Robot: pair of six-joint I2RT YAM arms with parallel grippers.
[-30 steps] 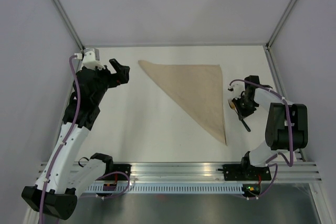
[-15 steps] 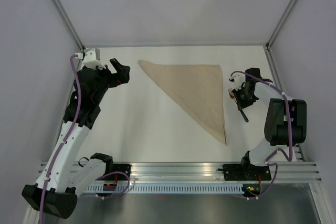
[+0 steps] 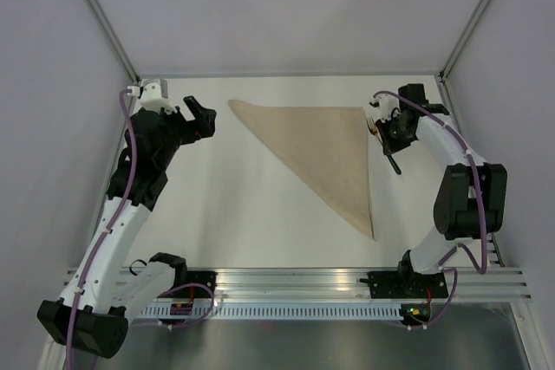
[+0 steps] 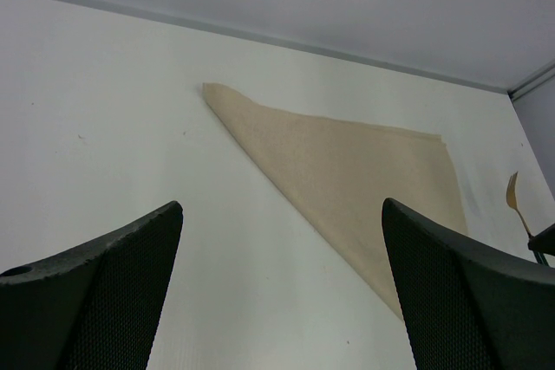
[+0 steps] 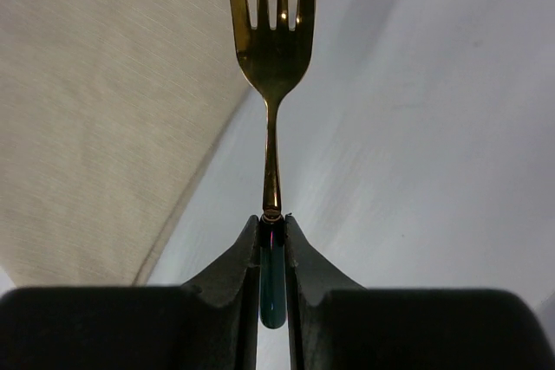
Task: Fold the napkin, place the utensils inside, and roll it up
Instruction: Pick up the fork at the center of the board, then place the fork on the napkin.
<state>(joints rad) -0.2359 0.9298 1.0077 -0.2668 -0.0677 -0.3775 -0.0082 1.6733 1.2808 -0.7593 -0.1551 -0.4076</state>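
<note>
Moved: the right gripper (image 3: 388, 138) has carried the fork (image 3: 378, 126) away from the near edge, along the napkin's right side, toward the table's (image 3: 243, 205) far right corner; the left arm has stayed put.
Right fingers: pinched on the fork's (image 5: 270, 49) dark handle (gold neck and 4 tines stick out ahead of them).
Fork: held by the right gripper (image 5: 271, 233), tines just beside the napkin's far right corner.
Napkin (image 3: 325, 153): folded into 1 triangle, flat on the table, 1 side along the far edge, 1 point toward the near edge.
Left fingers: spread wide, holding nothing.
Left gripper (image 3: 198, 119): near the table's far left corner, left of the napkin's (image 4: 347, 171) left tip, not touching it.
</note>
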